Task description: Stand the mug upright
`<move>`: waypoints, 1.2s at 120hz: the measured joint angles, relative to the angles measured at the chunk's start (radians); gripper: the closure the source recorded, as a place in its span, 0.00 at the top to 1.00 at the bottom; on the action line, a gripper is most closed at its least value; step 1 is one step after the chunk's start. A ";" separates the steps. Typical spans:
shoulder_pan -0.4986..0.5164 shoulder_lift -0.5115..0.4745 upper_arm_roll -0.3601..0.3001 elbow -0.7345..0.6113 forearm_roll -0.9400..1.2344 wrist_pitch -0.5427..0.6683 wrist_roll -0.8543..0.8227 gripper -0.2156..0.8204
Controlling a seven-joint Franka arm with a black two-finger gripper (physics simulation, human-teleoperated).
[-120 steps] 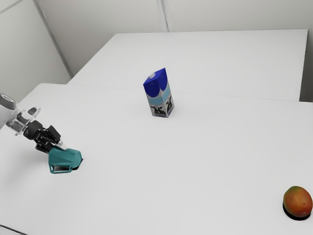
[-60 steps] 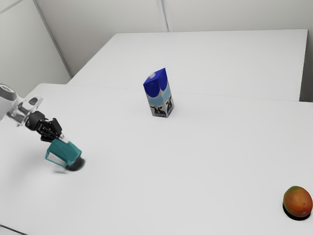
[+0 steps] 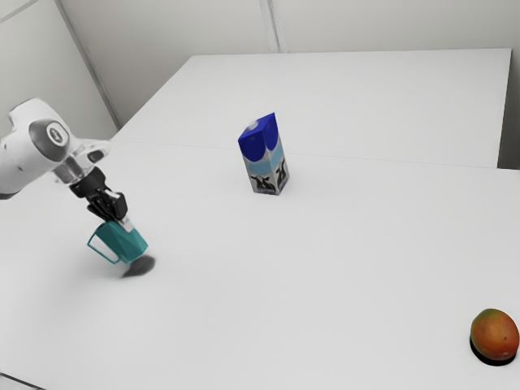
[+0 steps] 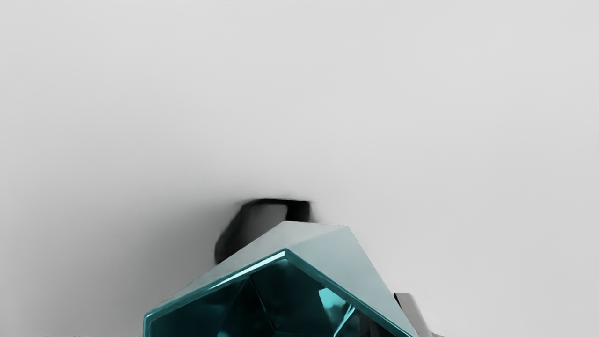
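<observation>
In the exterior view my gripper is shut on the rim end of the teal mug, which hangs tilted above the table with its base angled down toward the exterior view's right. Its handle is on the exterior view's left, and a dark shadow lies below. Looking from the hand, the faceted mug has its open mouth facing the camera. My gripper pinches the mug's wall: a pale fingertip is outside it, and a dark finger part shows within the mouth.
A blue and white milk carton stands upright beyond the mug, toward the exterior view's right. A red-green mango rests on the white table at the exterior view's lower right.
The mug has risen from lying on its side on the table and turned nearer to upright. My hand has gone up and toward the exterior view's right with it.
</observation>
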 joint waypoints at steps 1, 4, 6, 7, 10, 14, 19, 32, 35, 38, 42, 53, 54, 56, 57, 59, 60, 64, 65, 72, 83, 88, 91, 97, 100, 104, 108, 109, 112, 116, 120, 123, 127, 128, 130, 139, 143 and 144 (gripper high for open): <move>-0.006 -0.002 0.002 -0.003 0.008 0.008 -0.001 0.03; -0.024 -0.007 0.008 -0.009 0.029 0.029 -0.005 0.03; -0.035 -0.010 0.010 -0.013 0.040 0.042 -0.008 0.03; -0.041 -0.011 0.011 -0.014 0.046 0.048 -0.009 0.03; -0.055 -0.015 0.013 -0.019 0.063 0.066 -0.014 0.03; -0.072 -0.018 0.015 -0.025 0.083 0.087 -0.020 0.03; -0.089 -0.020 0.016 -0.031 0.108 0.110 -0.030 0.03; -0.112 -0.029 0.014 -0.047 0.161 0.153 -0.061 0.03; -0.106 -0.031 0.006 -0.052 0.170 0.160 -0.068 0.03; -0.082 -0.032 -0.018 -0.056 0.177 0.166 -0.076 0.03; -0.045 -0.034 -0.053 -0.059 0.194 0.174 -0.087 0.03; 0.011 -0.041 -0.119 -0.068 0.243 0.188 -0.122 0.03; 0.014 -0.042 -0.125 -0.069 0.247 0.189 -0.126 0.03; 0.019 -0.043 -0.133 -0.072 0.256 0.191 -0.132 0.03; 0.020 -0.044 -0.137 -0.073 0.260 0.193 -0.135 0.03; 0.021 -0.046 -0.142 -0.076 0.268 0.195 -0.142 0.03; 0.020 -0.046 -0.145 -0.078 0.271 0.197 -0.145 0.03; 0.016 -0.051 -0.151 -0.087 0.283 0.203 -0.158 0.03; 0.014 -0.052 -0.152 -0.090 0.285 0.205 -0.161 0.03; 0.000 -0.056 -0.156 -0.106 0.298 0.217 -0.181 0.03; -0.025 -0.053 -0.157 -0.115 0.327 0.235 -0.209 0.03; -0.036 -0.051 -0.156 -0.116 0.343 0.244 -0.219 0.03; -0.044 -0.050 -0.156 -0.116 0.355 0.249 -0.225 0.03; -0.060 -0.049 -0.155 -0.116 0.375 0.258 -0.237 0.03; -0.068 -0.049 -0.155 -0.116 0.385 0.261 -0.242 0.03; -0.080 -0.049 -0.154 -0.115 0.397 0.265 -0.249 0.03; -0.091 -0.049 -0.152 -0.115 0.407 0.270 -0.255 0.03; -0.094 -0.049 -0.152 -0.116 0.409 0.271 -0.257 0.03; -0.101 -0.048 -0.151 -0.116 0.415 0.275 -0.261 0.03; -0.108 -0.048 -0.151 -0.116 0.421 0.279 -0.267 0.03; -0.112 -0.048 -0.150 -0.116 0.427 0.284 -0.273 0.03; -0.114 -0.047 -0.150 -0.116 0.431 0.289 -0.277 0.03; -0.114 -0.047 -0.151 -0.117 0.435 0.298 -0.281 0.03; -0.113 -0.047 -0.151 -0.117 0.436 0.300 -0.283 0.03; -0.112 -0.046 -0.152 -0.117 0.438 0.305 -0.285 0.03; -0.100 -0.045 -0.154 -0.126 0.442 0.327 -0.293 0.03; -0.094 -0.043 -0.153 -0.129 0.442 0.336 -0.297 0.03; -0.093 -0.042 -0.153 -0.129 0.442 0.338 -0.298 0.03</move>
